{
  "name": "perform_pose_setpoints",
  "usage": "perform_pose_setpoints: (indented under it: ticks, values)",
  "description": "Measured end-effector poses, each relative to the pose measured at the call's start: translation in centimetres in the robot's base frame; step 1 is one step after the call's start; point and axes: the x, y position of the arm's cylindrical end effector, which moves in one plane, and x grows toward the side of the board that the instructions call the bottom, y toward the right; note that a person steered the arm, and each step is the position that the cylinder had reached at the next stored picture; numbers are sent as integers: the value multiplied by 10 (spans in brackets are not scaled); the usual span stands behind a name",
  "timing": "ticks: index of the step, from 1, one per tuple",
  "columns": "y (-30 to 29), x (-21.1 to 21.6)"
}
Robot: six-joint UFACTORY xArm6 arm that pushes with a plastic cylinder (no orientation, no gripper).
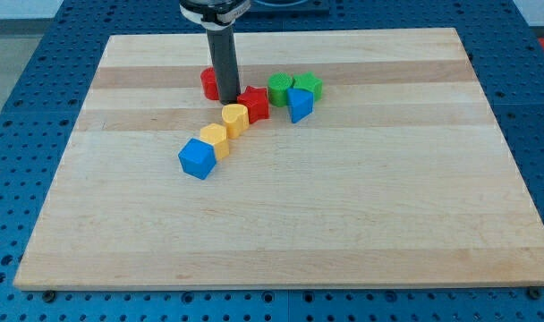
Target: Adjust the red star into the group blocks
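Observation:
The red star [255, 103] lies near the middle of the view's top half, touching a green block [280, 90] on its right and close to a yellow block [235, 118] below-left. My tip [228, 99] stands just left of the red star, close against it. A red round block [209, 83] sits behind the rod, partly hidden. A second green block [309, 86] and a blue triangular block [299, 105] lie to the right of the star. A second yellow block [215, 139] and a blue cube [198, 158] run down-left in a diagonal line.
The wooden board [344, 215] rests on a blue perforated table [21, 107]. The arm's white and black mount [214, 11] hangs at the view's top above the rod.

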Motion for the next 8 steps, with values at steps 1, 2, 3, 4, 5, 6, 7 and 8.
perform_pose_setpoints:
  ticks: [1, 2, 3, 4, 5, 6, 7, 8]
  values:
    - [0, 0]
    - [0, 2]
    - [0, 15]
    - [1, 21]
    - [12, 21]
    - [22, 21]
    - [22, 21]
    - [22, 21]
